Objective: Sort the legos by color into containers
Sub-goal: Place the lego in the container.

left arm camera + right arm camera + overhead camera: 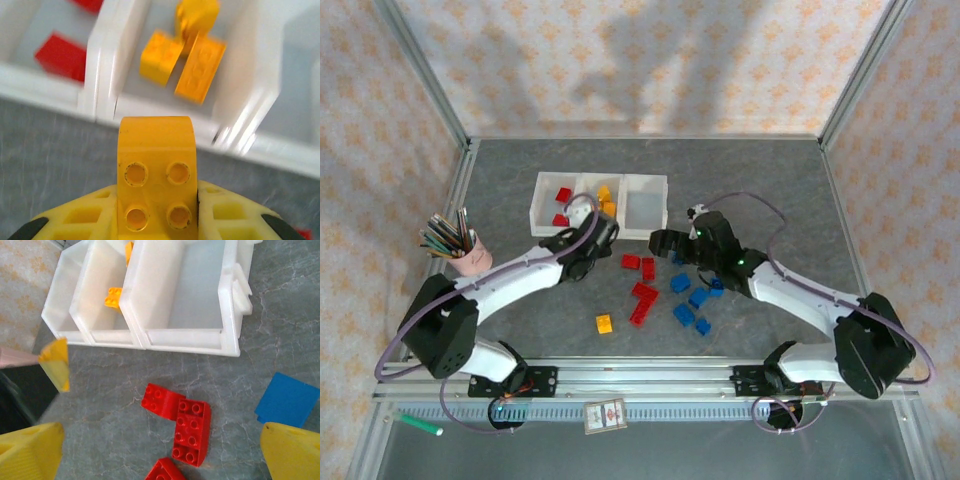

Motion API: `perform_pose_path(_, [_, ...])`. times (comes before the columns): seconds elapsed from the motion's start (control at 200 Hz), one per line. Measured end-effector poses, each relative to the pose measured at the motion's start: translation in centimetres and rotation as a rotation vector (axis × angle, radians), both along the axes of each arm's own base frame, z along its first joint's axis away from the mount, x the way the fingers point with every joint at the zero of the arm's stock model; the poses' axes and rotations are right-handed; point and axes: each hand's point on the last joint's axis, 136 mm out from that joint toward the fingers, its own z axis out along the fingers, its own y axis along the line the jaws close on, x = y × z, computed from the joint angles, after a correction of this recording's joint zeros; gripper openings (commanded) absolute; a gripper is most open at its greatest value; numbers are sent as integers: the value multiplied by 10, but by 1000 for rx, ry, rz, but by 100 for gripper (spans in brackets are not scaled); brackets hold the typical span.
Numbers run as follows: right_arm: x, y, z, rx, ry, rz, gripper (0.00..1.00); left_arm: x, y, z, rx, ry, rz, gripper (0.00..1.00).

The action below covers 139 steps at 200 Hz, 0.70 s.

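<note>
Legos (642, 293) lie scattered on the grey table (760, 180) between your two arms, just on your side of the white tray (538, 200) of three joined bins. From above, you have red bricks (648, 268) in the middle of the scatter and blue bricks (683, 314) to their right. One orange brick (604, 323) lies apart at the near left. The tray's left bin (552, 207) holds two red pieces, and the middle bin (592, 212) holds yellow-orange ones.

Your left gripper (157, 197) is pinching a yellow brick (155, 155). The studs face the wrist camera, and the yellow fingers (227, 215) press against both of its sides. The brick hangs over the table just short of the tray's near wall, in line with the middle bin. In that bin, three yellow-orange pieces (160, 57) lie close together. From above, this gripper sits right at the tray's near edge.

Your right gripper (160, 432) stands spread wide over the table, one finger at each lower corner of its wrist view. Between those fingers, on the tabletop, you can see three red bricks, two of them touching. A blue brick (287, 401) lies just beside the right-hand finger. The tray's near wall runs across that view beyond the bricks.

A pink cup of pencils (470, 260) stands at the table's left side, close beside your left arm.
</note>
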Motion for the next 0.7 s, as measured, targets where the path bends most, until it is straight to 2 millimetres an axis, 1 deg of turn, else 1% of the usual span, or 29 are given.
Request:
perform_pose_path(0.095, [8,1,-2,-6,8,-9,100,33,-3,19,17,-36,5,32])
perform_pose_path(0.165, [12,2,-1,-7,9,-14,100,55,-5,24,38,-44,5,32])
perform_pose_path(0.235, [17,4,0,-6,8,-18,100,74,-6,21,61,-37,6,31])
perform_pose_path(0.33, [20,5,2,-5,7,-20,100,95,-3,7,95,-11,13,31])
perform_pose_path(0.4, [21,6,2,-5,7,-19,100,106,2,-5,118,14,21,32])
perform_pose_path(0.46, [22,6,1,-8,7,-18,100,113,6,-13,135,32,23,41])
perform_pose_path(0.515, [23,7,1,-9,8,-18,100,118,8,-19,149,45,18,46])
perform_pose_path(0.616, [25,9,4,-8,3,-13,100,124,9,-22,166,60,8,57])
perform_pose_path(0.696, [26,10,9,-5,-5,-10,100,126,7,-19,168,57,-2,59])
